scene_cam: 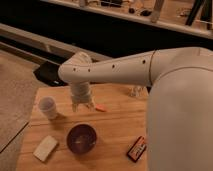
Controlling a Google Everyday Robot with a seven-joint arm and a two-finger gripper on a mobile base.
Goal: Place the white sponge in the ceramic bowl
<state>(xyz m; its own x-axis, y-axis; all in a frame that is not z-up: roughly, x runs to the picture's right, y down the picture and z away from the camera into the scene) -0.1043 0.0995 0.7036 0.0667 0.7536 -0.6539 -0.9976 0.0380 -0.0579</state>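
The white sponge (45,148) lies flat near the front left corner of the wooden table (115,130). The ceramic bowl (81,138), dark maroon and glossy, sits just right of the sponge, and nothing shows inside it. My gripper (82,105) hangs from the white arm above the table's middle, behind the bowl and up and to the right of the sponge. It touches neither of them.
A white cup (48,107) stands at the left, level with the gripper. A small orange item (100,108) lies just right of the gripper. A dark snack packet (136,148) lies at the front right. A small pale object (135,92) stands at the back right.
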